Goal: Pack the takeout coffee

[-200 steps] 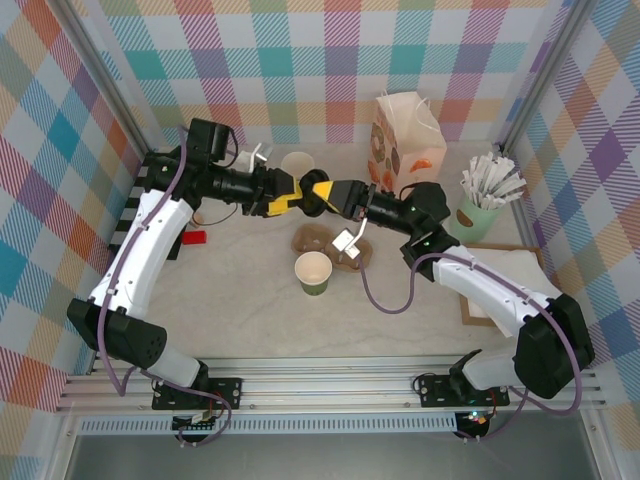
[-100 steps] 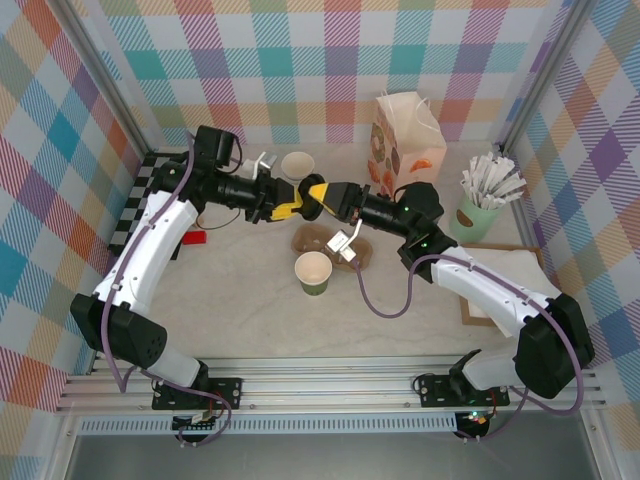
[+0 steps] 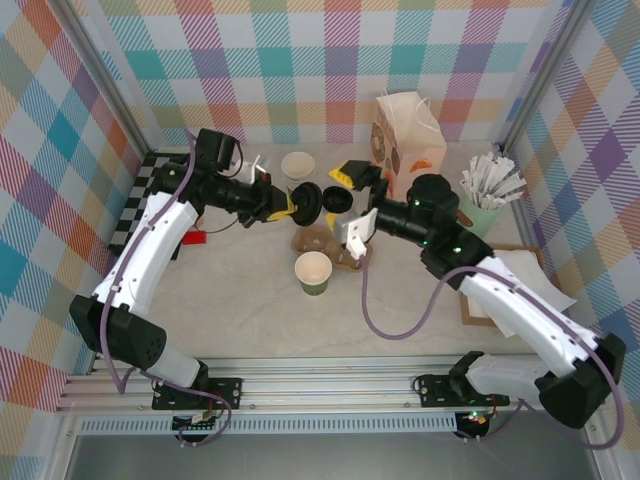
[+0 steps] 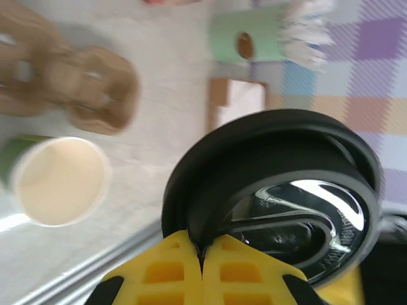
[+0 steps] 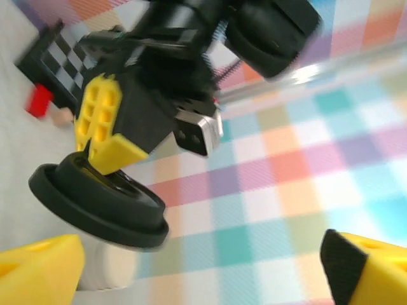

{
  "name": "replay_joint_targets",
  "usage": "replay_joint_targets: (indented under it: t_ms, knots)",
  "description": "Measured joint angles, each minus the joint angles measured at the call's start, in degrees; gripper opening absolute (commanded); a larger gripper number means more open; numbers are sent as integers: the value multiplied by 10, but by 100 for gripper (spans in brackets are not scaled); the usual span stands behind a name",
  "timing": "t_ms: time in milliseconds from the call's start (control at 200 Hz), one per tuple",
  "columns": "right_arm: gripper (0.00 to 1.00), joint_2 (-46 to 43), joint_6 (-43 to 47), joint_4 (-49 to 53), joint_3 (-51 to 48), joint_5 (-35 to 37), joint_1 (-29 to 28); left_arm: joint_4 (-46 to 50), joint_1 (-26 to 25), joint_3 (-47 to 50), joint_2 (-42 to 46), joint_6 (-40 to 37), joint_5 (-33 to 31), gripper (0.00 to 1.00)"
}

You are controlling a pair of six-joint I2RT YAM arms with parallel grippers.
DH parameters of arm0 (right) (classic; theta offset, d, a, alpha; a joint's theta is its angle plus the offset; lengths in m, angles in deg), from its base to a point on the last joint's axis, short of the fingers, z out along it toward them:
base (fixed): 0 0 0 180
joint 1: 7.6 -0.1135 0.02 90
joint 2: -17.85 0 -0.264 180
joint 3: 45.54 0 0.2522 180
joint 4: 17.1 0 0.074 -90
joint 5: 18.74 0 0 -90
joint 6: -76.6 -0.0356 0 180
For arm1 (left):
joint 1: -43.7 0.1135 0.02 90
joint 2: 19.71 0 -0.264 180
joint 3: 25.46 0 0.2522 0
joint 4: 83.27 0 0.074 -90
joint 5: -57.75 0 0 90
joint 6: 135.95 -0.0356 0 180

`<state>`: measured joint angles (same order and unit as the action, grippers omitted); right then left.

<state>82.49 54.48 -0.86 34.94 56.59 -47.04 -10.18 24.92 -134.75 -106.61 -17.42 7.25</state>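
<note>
The black lid (image 3: 307,203) hangs in the air above the middle of the table, on edge, with my left gripper (image 3: 291,206) shut on its rim. In the left wrist view the yellow fingertips (image 4: 172,270) pinch the rim of the lid (image 4: 280,190). My right gripper (image 3: 345,188) stands open just right of the lid, not touching it. From the right wrist view its jaws (image 5: 203,273) are wide apart, with the lid (image 5: 95,206) ahead at the left. The dark-green cup (image 3: 313,272) stands upright and uncovered on the table below; it shows cream inside (image 4: 58,181).
A brown cardboard cup carrier (image 3: 330,246) lies beside the cup. A stack of cups (image 3: 298,165) and a printed paper bag (image 3: 408,140) stand at the back. A mint cup of white sticks (image 3: 482,205) and napkins on a board (image 3: 510,280) are at right.
My right gripper has opened, let go of the lid and drawn back to the right. My left gripper has closed on the lid's rim and now holds it alone.
</note>
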Motion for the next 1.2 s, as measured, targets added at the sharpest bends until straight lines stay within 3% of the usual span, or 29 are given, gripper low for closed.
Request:
replay_joint_targets:
  t_ms: [215,355,480,750,1200]
  knots:
    - [99,-56,-561,160,-24,107,31,117,-73,-1,-8,-40,-203,0]
    - [100,-28,-830,202,-120,68,62,142,-135,4,-31,-37,-265,0]
    - [96,2,-987,213,-177,7,69,140,-168,14,-43,-19,-306,0]
    - [93,68,-1120,138,-210,-145,91,136,-190,12,-85,2,-356,0]
    - [74,146,-1152,52,-211,-190,91,111,-193,2,-147,3,-345,0]
